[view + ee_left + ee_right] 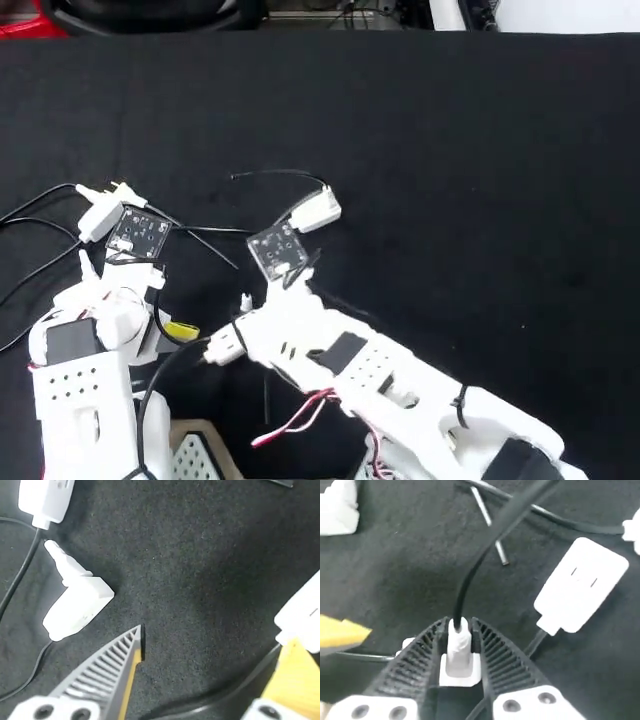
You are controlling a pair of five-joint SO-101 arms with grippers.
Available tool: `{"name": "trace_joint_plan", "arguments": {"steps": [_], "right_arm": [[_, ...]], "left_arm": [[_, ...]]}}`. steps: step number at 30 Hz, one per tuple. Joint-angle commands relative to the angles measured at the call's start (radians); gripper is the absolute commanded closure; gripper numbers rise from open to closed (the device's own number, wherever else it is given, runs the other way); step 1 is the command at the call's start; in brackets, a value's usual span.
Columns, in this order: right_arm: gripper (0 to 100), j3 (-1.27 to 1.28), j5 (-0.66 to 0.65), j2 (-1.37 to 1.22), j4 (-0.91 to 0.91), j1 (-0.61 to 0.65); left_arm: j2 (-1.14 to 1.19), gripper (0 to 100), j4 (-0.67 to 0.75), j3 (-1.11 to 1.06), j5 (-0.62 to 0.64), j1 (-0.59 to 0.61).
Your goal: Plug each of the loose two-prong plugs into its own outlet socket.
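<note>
Plugs, two: held plug point(457, 657) pinched in right hand point(458, 626); loose plug point(75, 605) by open, empty left hand point(212, 647); two sockets point(580, 585).

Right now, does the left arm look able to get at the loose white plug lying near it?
Probably yes. The left gripper is open, and the plug lies on the cloth close beside one finger, nothing covering it. It is outside the gap, so a sideways shift seems needed.
</note>
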State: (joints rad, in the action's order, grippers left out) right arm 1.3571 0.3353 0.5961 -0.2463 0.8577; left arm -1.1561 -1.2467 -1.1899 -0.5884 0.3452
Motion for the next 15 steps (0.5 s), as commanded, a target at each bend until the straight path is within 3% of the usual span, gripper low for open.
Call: {"name": "trace_joint_plan", "arguments": {"steps": [1,4,8,11,15], "right_arm": [[98.6,0.028,-0.051,0.004,-0.020,0.046],[98.6,0.030,-0.101,0.001,-0.020,0.054],[98.6,0.031,-0.117,0.001,-0.020,0.072],[98.6,0.031,-0.117,-0.001,-0.020,0.074],[98.6,0.031,-0.117,-0.001,-0.023,0.071]], "left_arm": [[-0.011,59,0.015,0.030,0.132,-0.010],[-0.038,59,0.083,0.073,0.358,-0.035],[-0.126,59,0.166,0.087,0.548,-0.185],[-0.204,59,0.244,0.028,0.614,-0.355],[-0.321,59,0.193,-0.051,0.614,-0.542]]}}
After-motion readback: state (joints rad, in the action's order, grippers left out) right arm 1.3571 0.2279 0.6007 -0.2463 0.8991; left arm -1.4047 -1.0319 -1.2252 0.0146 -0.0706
